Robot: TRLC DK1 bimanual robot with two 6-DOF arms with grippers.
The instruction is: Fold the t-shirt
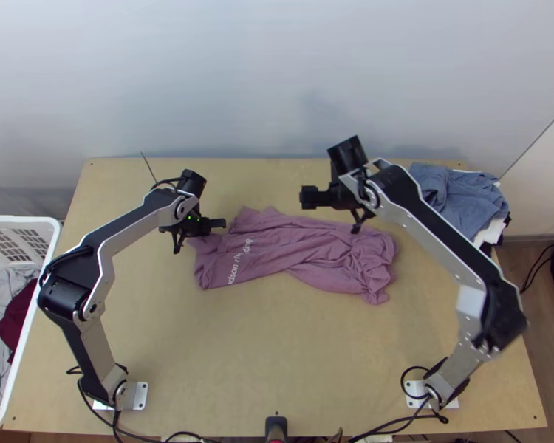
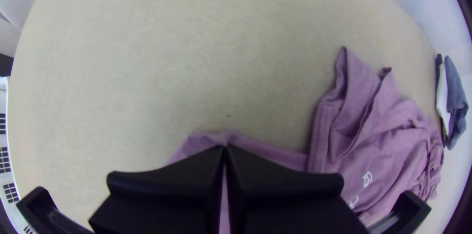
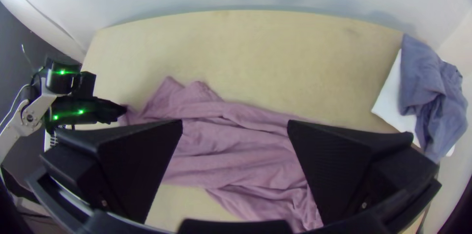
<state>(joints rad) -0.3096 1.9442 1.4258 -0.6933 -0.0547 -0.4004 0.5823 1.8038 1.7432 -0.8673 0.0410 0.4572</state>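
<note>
Closest to my right wrist camera are two wide flat black fingers (image 3: pixel 132 165), and I have them spread well apart, a generous gap between the pads. They belong to my right gripper (image 1: pixel 341 198), which I'm holding above the right half of the T-shirt (image 1: pixel 284 244). In the right wrist view, mauve cloth shows in the opening of the right gripper (image 3: pixel 235 125) and below it.

My left gripper (image 1: pixel 194 230) is down at the shirt's left end, on the side toward the wall (image 1: pixel 240 88). From its own wrist camera I see the left gripper (image 2: pixel 224 148) with its fingers pressed together, pinching a bit of the shirt near the corner. A stitched band (image 2: pixel 322 135) of the cloth runs near that grip.

The shirt itself lies across the middle of the wooden table (image 1: pixel 277 347), gathered into a rumpled strip with long creases. The left end is flatter and carries white lettering (image 1: pixel 240 262); the right end is crumpled into a small heap of wrinkles.

At the table's far right corner I have a blue-grey cloth (image 1: pixel 454 193) lying bunched on a white cloth (image 1: pixel 491 230). Off the left edge stands a white laundry basket (image 1: pixel 20 218), with a grey cloth (image 1: pixel 7 288) and a dark red cloth (image 1: pixel 15 317) inside.
</note>
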